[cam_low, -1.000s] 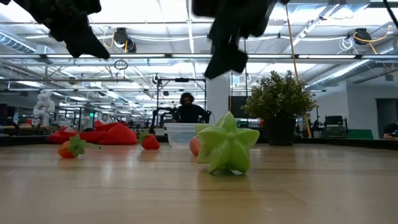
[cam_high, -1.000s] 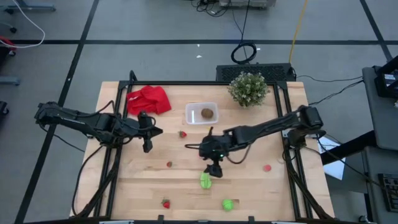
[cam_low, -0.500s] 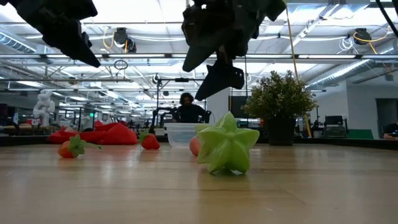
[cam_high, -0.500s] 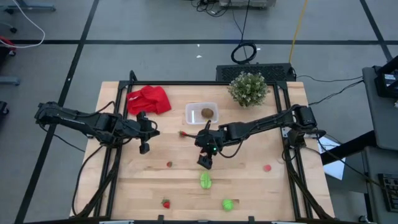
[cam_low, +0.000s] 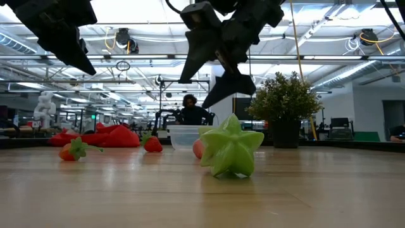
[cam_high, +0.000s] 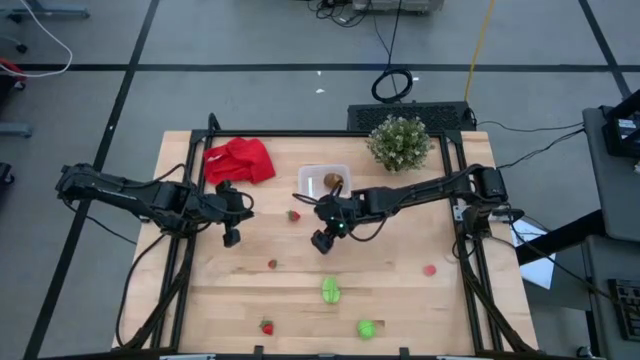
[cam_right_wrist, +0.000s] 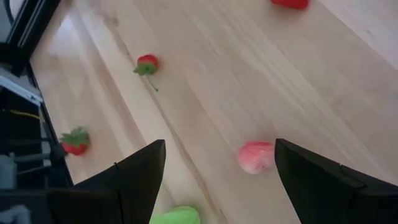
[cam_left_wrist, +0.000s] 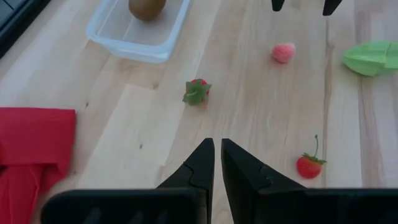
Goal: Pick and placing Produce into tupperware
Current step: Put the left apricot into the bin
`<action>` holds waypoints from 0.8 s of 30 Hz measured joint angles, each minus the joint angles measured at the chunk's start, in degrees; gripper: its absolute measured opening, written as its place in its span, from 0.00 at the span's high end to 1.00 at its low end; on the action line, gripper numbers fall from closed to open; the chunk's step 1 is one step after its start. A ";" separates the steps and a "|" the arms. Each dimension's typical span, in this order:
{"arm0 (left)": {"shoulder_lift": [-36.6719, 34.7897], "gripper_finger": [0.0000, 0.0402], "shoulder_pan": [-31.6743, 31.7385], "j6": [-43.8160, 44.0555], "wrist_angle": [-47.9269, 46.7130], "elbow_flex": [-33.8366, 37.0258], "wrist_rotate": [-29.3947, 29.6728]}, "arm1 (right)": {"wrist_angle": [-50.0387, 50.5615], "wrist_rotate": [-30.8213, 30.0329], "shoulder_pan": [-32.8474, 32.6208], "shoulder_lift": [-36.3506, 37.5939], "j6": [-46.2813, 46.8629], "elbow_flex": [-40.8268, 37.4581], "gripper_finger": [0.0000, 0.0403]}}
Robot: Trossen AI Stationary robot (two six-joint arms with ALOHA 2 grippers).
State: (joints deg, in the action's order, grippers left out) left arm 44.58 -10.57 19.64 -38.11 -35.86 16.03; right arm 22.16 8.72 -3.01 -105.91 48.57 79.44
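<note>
- While hovering mid-desk (cam_high: 400, 300) just in front of tupperware (cam_high: 312, 177), right tool (cam_high: 322, 241) spread apart, empty.
- Left tool (cam_high: 232, 238) pressed together near red cloth (cam_high: 240, 160).

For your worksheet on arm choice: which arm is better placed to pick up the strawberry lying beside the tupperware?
Probably the right: its open gripper hangs just beside the strawberry, while the left gripper, shut, sits farther off.

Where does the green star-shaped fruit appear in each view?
High view: the green star fruit lies below centre.
Low view: centre foreground.
Left wrist view: right edge.
Right wrist view: bottom edge, cut off.
Landmark: the tupperware, absent only from the right wrist view.
</note>
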 joint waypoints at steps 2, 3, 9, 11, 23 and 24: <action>0.00 0.92 -0.02 -0.13 0.00 0.00 0.00 | 0.21 -0.01 -0.24 0.00 0.25 0.00 0.27; -0.01 0.92 -0.01 -0.42 0.00 0.00 -0.01 | 0.41 -0.01 -0.40 0.00 0.23 0.00 0.27; 0.00 0.92 0.00 -0.48 0.05 0.00 0.00 | 2.54 0.08 -1.14 -0.38 -1.08 0.00 0.27; 0.00 0.92 0.00 -0.50 0.14 0.00 0.00 | 2.55 0.11 -1.29 -0.90 -1.31 0.04 0.27; 0.00 0.92 0.00 -1.11 0.66 0.00 0.50 | 1.02 5.09 -1.57 -4.44 -2.15 0.11 0.29; 0.00 0.92 0.00 -1.11 0.63 0.00 0.50 | 1.01 5.11 -1.58 -4.64 -2.44 0.11 0.29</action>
State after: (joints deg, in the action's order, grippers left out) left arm 44.58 -10.57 18.52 -37.47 -35.86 16.53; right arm 23.17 13.82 -4.58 -110.55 46.12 79.55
